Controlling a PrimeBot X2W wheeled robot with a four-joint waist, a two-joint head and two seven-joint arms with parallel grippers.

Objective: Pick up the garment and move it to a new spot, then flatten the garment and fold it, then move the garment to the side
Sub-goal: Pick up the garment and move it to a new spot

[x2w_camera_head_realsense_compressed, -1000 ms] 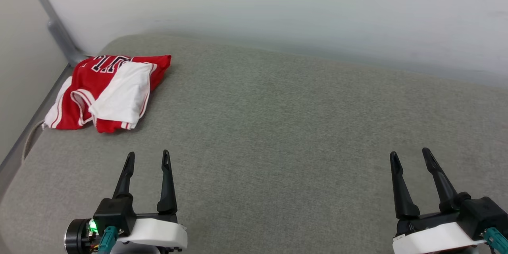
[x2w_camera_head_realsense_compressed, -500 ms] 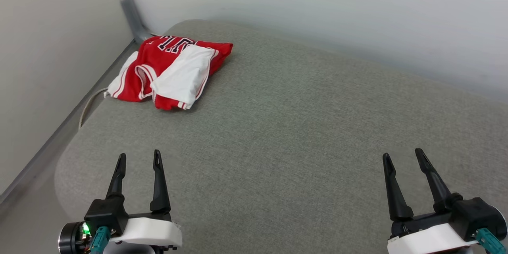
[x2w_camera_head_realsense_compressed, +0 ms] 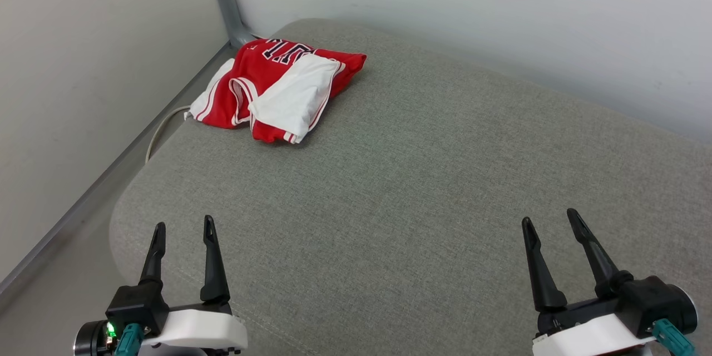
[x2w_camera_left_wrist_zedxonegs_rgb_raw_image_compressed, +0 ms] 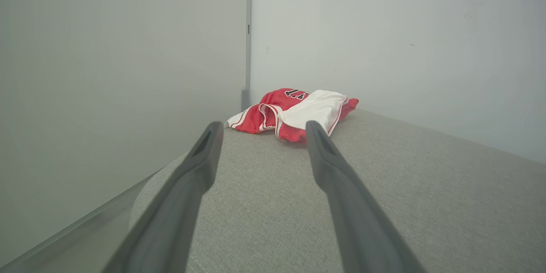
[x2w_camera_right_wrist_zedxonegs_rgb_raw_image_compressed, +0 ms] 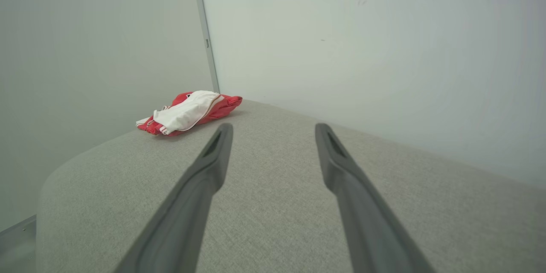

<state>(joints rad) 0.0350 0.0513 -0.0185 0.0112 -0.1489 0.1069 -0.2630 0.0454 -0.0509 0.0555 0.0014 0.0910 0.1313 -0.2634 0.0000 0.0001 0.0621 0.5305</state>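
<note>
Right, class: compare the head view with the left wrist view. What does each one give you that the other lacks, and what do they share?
Head view's extra: the right gripper, open, and a pale cable beside the grey cushion's left edge. Left wrist view's extra: a low, side-on look between the left gripper's fingers, and a small dark mark on the corner post. Shared: the garment crumpled at the cushion's far left corner, the pale walls, the open left gripper.

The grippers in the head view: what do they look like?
The left gripper and right gripper each have two long dark tapered fingers on a black block with a white shell and a teal plug; the left also shows a green light.
</note>
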